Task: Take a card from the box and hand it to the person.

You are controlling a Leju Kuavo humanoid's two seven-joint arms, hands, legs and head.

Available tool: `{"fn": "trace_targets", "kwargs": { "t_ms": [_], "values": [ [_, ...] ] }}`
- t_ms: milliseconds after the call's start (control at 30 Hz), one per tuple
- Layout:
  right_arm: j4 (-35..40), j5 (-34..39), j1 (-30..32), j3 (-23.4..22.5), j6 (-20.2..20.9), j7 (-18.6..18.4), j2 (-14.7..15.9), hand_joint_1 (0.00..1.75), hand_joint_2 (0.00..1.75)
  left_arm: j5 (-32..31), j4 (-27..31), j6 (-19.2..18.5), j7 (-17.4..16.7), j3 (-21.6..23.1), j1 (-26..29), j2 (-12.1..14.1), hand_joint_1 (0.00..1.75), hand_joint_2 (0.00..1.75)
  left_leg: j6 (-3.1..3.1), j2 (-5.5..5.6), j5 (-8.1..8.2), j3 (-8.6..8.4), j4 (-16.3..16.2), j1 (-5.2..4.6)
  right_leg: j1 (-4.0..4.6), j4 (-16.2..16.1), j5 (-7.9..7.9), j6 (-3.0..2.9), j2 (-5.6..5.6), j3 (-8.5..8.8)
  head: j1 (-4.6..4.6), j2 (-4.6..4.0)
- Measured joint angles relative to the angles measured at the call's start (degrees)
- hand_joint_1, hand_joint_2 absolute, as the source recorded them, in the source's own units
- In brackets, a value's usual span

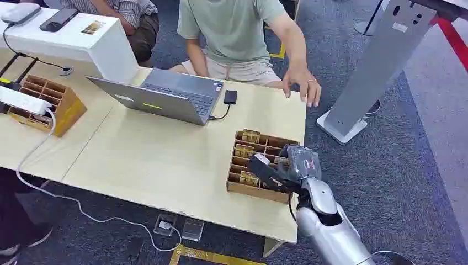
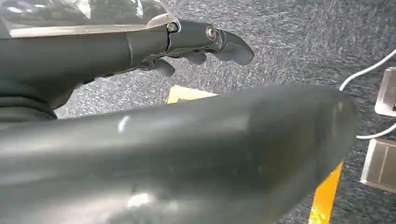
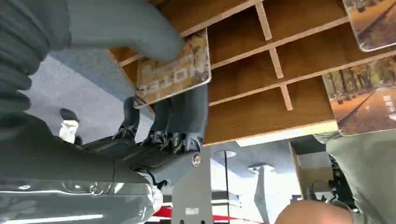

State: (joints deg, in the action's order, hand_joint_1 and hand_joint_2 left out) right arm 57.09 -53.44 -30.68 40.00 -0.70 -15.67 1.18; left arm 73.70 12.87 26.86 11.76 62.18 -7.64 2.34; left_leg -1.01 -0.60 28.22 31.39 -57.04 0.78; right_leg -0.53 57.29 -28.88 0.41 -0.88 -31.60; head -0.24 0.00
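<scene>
A card (image 3: 173,70) was seen pinched in the right hand (image 3: 154,112), the thick thumb pressed on its printed face and the dark fingers (image 3: 184,116) set against its back, just above the wooden box (image 1: 259,190). In the head view the right hand (image 1: 281,168) was placed over the near edge of the box, at the corner of the tabletop (image 1: 160,154) nearest the robot. More cards (image 1: 251,136) stood in other compartments of the box. The person's hand (image 1: 301,83) was rested on the far edge of the tabletop, beyond the box.

The card was judged to be thin, light and fairly stiff, with a glossy face likely to slip. A hold across both flat faces, near one edge, was judged best, so that the far end was left free for the person to take; hard squeezing was thought likely to bend it.

The left hand (image 2: 201,44) was held over the floor, away from the box, its fingers held out nearly straight, with nothing in them.
</scene>
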Motion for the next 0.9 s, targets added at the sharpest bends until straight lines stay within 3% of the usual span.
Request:
{"fn": "trace_targets", "kwargs": {
  "t_ms": [167,233,900],
  "values": [
    [0.0,0.0,0.0,0.0,0.0,0.0,0.0,1.10,1.75,0.0,0.0,0.0,0.0,0.0,0.0,0.0,0.00,0.00,0.00,0.00,0.00,0.00,0.0,0.00,0.00,0.0,0.00,0.00,0.00,0.00,-0.02,0.00],
    [0.0,0.0,0.0,0.1,0.1,0.0,0.0,1.24,1.75,0.0,0.0,0.0,0.0,0.0,0.0,0.0,0.00,0.00,0.00,0.00,0.00,-0.01,0.0,0.00,0.00,0.0,0.00,0.00,0.00,0.01,-0.02,0.00],
    [2.9,2.0,0.9,0.5,0.7,-1.0,0.2,1.40,1.75,-0.2,0.0,0.2,-0.6,0.4,0.0,0.0,0.00,0.00,0.00,0.00,0.00,-0.01,0.0,0.00,0.00,0.0,0.00,0.00,-0.01,0.00,-0.02,0.00]
  ]
}}
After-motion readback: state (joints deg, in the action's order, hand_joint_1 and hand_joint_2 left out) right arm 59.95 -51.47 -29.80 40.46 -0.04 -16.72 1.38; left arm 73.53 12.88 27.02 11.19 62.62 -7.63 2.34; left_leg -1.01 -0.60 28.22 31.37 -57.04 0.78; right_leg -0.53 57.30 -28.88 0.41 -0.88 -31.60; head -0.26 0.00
